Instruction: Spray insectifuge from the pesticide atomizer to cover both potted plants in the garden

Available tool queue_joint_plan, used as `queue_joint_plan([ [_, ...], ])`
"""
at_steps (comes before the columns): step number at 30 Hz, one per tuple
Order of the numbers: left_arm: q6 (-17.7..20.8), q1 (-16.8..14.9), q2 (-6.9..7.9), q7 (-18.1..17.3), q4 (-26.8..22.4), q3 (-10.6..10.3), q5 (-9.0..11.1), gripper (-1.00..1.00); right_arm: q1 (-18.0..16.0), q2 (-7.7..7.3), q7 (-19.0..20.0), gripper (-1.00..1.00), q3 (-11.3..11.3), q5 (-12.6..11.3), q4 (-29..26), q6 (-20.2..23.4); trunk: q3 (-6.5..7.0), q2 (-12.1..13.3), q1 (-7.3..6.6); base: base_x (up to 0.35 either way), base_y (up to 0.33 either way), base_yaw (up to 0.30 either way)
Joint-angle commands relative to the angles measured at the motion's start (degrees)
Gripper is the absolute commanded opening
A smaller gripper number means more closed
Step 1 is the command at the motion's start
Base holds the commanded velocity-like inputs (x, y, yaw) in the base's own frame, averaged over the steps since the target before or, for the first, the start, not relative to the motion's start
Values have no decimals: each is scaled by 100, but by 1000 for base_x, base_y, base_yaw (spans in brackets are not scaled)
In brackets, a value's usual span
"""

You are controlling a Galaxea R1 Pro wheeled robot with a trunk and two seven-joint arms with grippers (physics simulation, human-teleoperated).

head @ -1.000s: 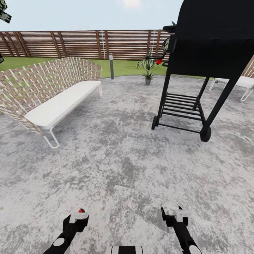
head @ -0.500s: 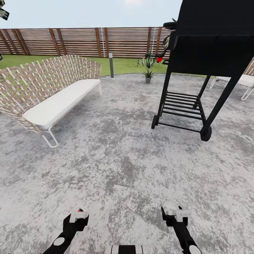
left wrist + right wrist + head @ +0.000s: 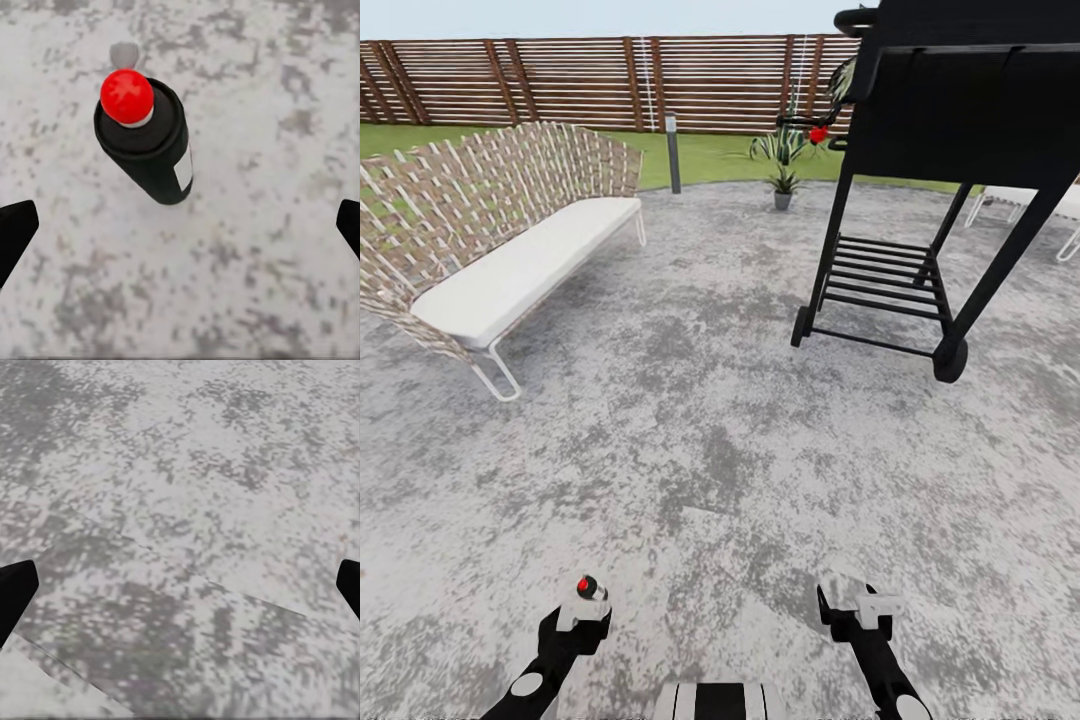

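One pesticide atomizer [image 3: 150,142] below the wide-open, empty left gripper [image 3: 180,225].
Centre over it (red cap up), then descend.

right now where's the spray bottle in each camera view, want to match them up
Head view: the spray bottle sits low and left, its red cap at the tip of the left gripper.
Left wrist view: the bottle is near the middle, a dark body with a red cap, between wide-apart fingertips.
Right wrist view: speckled stone between two dark fingertips.
Shared landmark: the mottled grey patio.
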Motion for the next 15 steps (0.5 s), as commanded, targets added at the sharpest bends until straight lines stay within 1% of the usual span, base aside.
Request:
queue_joint_plan([
  [1,-19,-2,1,5,7,-2,-13,100,-2,-1,1,100,1,5,4,-17,-13,-1,-1,0,0,0],
  [7,-19,-2,3,5,12,-10,-13,100,-3,-1,1,100,1,5,4,-17,-45,-1,-1,4,0,0],
  [12,-19,-2,1,5,18,-10,-13,100,-3,-1,1,100,1,5,4,-17,-49,-1,-1,194,51,0],
  [15,-19,-2,1,5,19,-10,-13,100,-2,-2,1,100,1,5,4,-17,-49,-1,-1,100,28,0],
])
